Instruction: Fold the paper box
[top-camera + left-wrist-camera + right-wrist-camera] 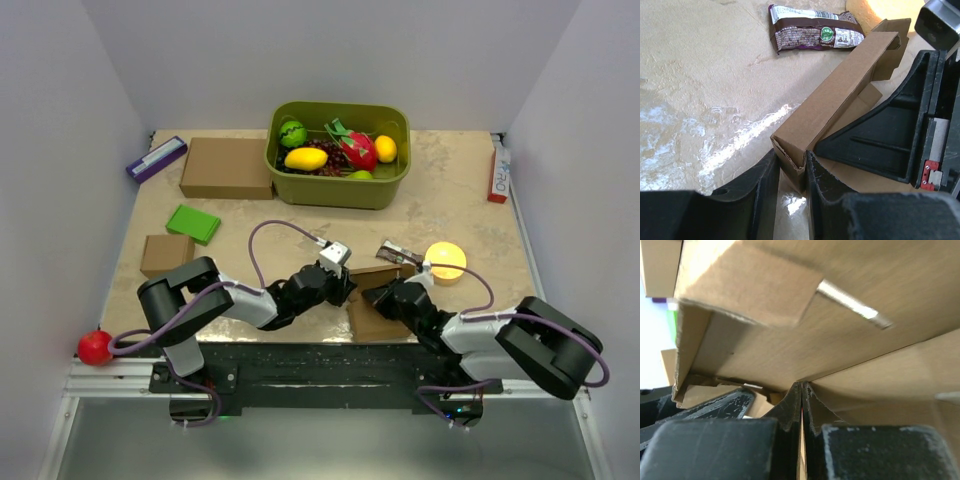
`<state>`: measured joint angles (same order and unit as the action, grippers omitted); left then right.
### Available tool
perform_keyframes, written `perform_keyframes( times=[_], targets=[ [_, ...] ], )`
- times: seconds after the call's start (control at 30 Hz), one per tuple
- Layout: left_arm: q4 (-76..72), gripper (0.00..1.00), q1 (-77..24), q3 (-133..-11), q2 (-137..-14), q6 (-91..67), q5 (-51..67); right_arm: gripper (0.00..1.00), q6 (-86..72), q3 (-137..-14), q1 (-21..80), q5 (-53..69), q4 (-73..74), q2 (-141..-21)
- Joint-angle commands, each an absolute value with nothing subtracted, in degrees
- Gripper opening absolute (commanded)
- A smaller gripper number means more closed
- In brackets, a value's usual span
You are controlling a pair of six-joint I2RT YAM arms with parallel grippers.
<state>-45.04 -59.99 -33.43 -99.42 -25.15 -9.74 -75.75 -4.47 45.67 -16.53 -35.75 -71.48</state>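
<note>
The table (450, 200) carries everything; at its far middle sits a green bin (340, 192) of toy fruit, with a large brown carton (227, 167) just left of it, both well apart from the work; the paper box (840, 100) lies at the near middle, between the two arms, which is sensible, since both can reach it there; one long wall stands folded upright along its far side while the floor lies flat, so I judge the fold partly done; the left gripper (792, 162) comes in from the near left with its jaws a little apart and the left corner of that raised wall grasped between them, probably to hold the wall up while the other arm works; the right gripper (801, 395) reaches in from the near right over the floor panel, clenched almost flat, with only a thin strip of cardboard colour showing between the fingers, so it seems to pinch one thin panel, though which one I cannot tell; just beyond the box lie a brown snack packet (815, 30) and an orange disc (445, 260), both clear of the fingers.
</note>
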Motion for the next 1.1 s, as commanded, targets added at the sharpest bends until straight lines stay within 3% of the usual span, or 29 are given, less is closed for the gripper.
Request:
perform_keyframes(
  times=[0.0,0.5,0.63,0.77,0.87,0.9,1.07],
  targets=[
    [-43.6,0.23,-59.7,-32.6,-98.6,-26.5,-9.7,0.0,-77.1,-6.0,48.2,-15.4,-40.9,-75.1],
    [-46.3,0.22,-59.7,-30.4,-97.8,-30.0,-9.8,0.01,-80.6,-5.1,53.6,-14.9,-56.9,-85.2],
    [-47.5,0.19,-59.7,-28.9,-96.9,-27.4,-9.8,0.01,-84.0,-5.4,53.7,-17.3,-47.9,-82.9],
    [-49.4,0.18,-59.6,-27.5,-96.3,-22.6,-10.4,0.08,-83.3,-4.5,53.7,-20.6,-35.3,-74.5],
    [-49.7,0.17,-59.7,-27.2,-96.2,-19.4,-10.9,0.22,-81.6,-5.0,53.7,-23.0,-23.4,-63.1],
    [-49.7,0.16,-59.7,-27.1,-96.2,-18.5,-11.1,0.32,-81.5,-5.0,53.7,-23.5,-20.4,-59.9],
    [-50.9,0.15,-59.9,-26.5,-95.8,-16.1,-11.9,0.52,-83.4,-5.2,53.7,-26.4,-2.7,-35.9]
  ],
)
